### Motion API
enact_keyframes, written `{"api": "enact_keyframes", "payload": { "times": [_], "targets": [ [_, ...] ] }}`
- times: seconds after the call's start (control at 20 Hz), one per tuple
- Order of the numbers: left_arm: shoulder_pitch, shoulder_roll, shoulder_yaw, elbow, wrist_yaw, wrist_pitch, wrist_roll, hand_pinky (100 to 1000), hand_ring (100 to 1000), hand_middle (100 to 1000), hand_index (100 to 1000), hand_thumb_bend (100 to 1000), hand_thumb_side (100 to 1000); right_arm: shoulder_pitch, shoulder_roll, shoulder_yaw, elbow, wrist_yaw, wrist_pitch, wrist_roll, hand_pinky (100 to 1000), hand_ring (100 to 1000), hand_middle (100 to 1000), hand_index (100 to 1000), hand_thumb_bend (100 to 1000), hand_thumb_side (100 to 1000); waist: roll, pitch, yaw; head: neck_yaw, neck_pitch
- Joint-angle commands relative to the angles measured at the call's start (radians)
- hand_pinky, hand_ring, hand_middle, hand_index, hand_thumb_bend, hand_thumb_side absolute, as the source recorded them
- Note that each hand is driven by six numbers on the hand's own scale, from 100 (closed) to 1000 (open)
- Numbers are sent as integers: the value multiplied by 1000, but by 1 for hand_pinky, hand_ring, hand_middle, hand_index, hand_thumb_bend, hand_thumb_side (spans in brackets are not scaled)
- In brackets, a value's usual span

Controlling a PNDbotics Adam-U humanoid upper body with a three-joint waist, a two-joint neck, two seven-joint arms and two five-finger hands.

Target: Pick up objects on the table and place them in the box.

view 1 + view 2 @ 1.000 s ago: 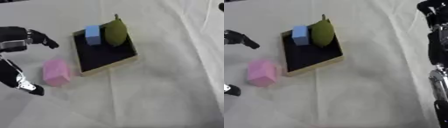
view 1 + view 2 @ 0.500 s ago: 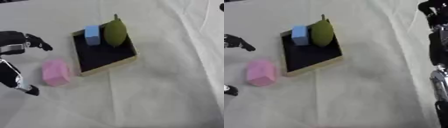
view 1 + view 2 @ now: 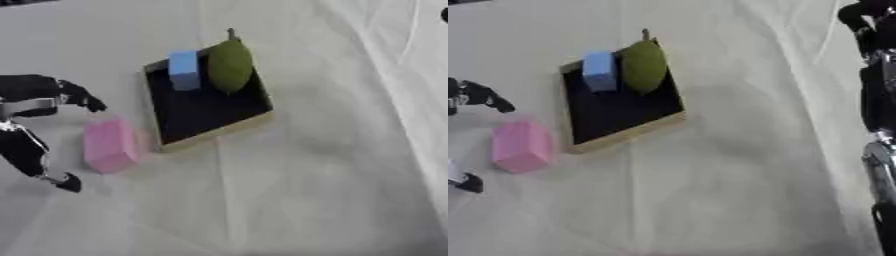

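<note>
Pink and soft-edged, a cubic foam-like block (image 3: 110, 145) lies flat on the cream cloth-covered table (image 3: 332, 190), just beside the left wall of a shallow wooden-rimmed box with a black floor (image 3: 206, 112), apart from it by a thin strip of cloth. Its right side runs roughly from near to far, about parallel to that wall. Inside the box, at the far end, a small light-blue cubic block (image 3: 184, 70) sits in the far-left corner, and a dark green pear-shaped fruit (image 3: 229, 65) lies beside it on the right, stem pointing away; the near part of the black floor is bare. The robot's left hand (image 3: 35, 125) straddles the pink block's left side, fingers spread apart and holding nothing, one fingertip beyond the block, another nearer. The right arm (image 3: 877, 100) shows along the right edge; whether that hand is apart or together I cannot tell.
</note>
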State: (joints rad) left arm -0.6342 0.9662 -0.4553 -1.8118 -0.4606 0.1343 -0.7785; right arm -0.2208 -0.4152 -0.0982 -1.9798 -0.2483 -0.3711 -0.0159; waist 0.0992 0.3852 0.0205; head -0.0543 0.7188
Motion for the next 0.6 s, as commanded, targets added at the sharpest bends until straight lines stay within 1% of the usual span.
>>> {"api": "enact_keyframes", "payload": {
  "times": [0.05, 0.2, 0.45, 0.55, 0.6],
  "targets": [
    [-15, 16, -5, 23, -33, -9, -8, 961, 899, 823, 933, 823, 387, -11, -6, -4, -20, -3, 2, 1, 897, 966, 641, 815, 100, 634, 0, -20, 0, 4, -9],
    [-16, 4, -11, 49, -48, -13, -3, 956, 894, 817, 928, 793, 397, -11, -4, -4, -20, -2, 3, 3, 898, 967, 641, 816, 100, 634, 0, -18, -1, 5, -10],
    [-25, -20, -6, 66, -23, 1, 37, 929, 870, 790, 905, 722, 407, -12, -1, -3, -20, -1, 3, 5, 898, 968, 641, 816, 100, 634, -2, -15, -1, 7, -12],
    [-28, -28, -6, 67, -11, 8, 55, 905, 849, 762, 880, 684, 405, -13, 1, -3, -20, -1, 4, 5, 899, 968, 641, 816, 100, 634, -3, -14, -2, 7, -13],
    [-29, -31, -7, 67, -6, 11, 63, 888, 826, 726, 847, 664, 404, -12, 1, -3, -20, -1, 4, 5, 899, 968, 641, 816, 100, 634, -4, -13, -3, 7, -13]
  ]
}}
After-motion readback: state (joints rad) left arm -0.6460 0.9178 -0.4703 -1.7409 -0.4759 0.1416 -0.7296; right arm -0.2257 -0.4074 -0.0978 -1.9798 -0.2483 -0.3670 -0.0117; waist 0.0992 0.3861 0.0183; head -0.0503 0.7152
